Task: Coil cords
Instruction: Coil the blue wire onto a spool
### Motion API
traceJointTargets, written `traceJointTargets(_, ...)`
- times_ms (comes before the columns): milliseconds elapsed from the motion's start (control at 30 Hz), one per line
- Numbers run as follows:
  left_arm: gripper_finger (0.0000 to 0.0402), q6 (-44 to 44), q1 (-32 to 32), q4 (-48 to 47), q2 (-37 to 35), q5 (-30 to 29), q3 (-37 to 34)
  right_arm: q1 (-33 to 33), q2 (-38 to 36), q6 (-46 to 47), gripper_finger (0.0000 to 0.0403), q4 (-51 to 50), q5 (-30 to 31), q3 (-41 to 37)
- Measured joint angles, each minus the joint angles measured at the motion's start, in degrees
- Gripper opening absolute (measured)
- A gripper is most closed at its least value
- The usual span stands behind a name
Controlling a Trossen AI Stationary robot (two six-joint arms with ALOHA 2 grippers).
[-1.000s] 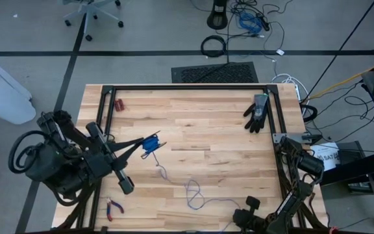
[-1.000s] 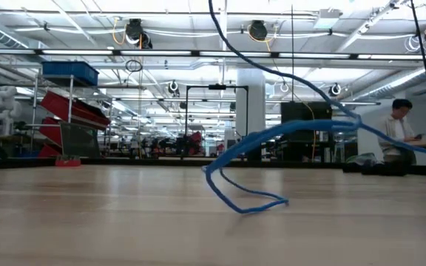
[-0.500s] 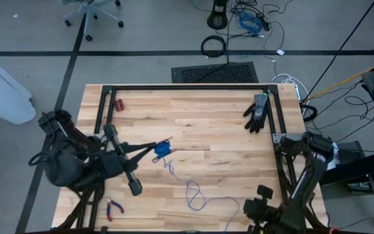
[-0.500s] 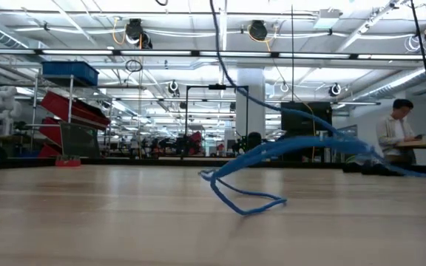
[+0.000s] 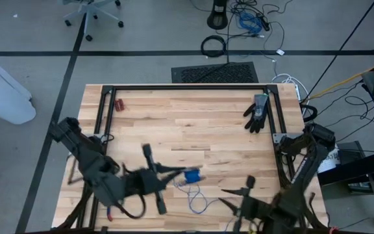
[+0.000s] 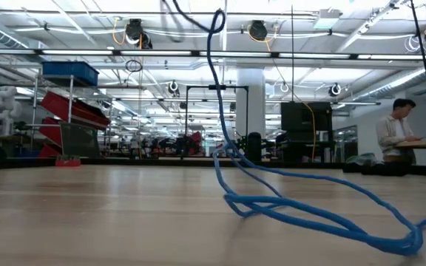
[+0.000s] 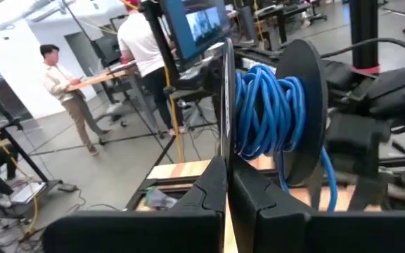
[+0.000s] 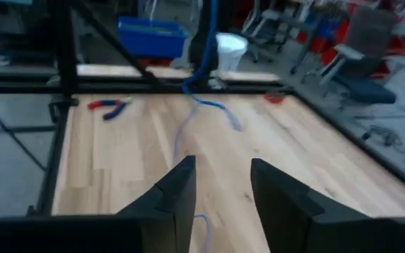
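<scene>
Cord (image 5: 192, 195): blue, part wound on black spool pinched by its flange in left pincer (image 5: 182, 174), lifted near table's front edge; remainder lies loose, uncoiled on table (image 5: 200, 123). Right pincer (image 8: 220, 184): spread, empty, front right corner. Coiling judged well under way.

Light is even and bright from above: rows of ceiling lamps (image 6: 135, 31) show in the low view, with glare around them. In the high view the table (image 5: 226, 123) is evenly lit with only faint, soft shadows; the left arm (image 5: 119, 182) and right arm (image 5: 271, 205) are smeared by motion blur. In the low view the near table surface is out of focus, and the cord (image 6: 302, 210) is soft too. The left wrist view is fairly sharp up close. The right wrist view is hazy all over, with the pliers (image 8: 111, 107) blurred.
</scene>
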Motion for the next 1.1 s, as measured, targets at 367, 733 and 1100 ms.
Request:
traceJointTargets(367, 0.0006, -5.57, 2.69, 2.82, 7.74, 9.94, -0.02, -9.23, 5.51, -24.59, 0.0141, 21.12, -18.79, 0.00)
traceJointTargets(733, 0.0006, -14.62, 1.86, -8.52, 7.76, 10.12, -0.85, -8.56, 5.26, -18.36, 0.0142, 9.26, -18.77, -0.02)
traceJointTargets(1100, 0.0006, -15.68, 8.86, -3.91, 7.72, 18.99, -5.00, -8.64, 5.37, -13.90, 0.0141, 25.16, -18.92, -11.89)
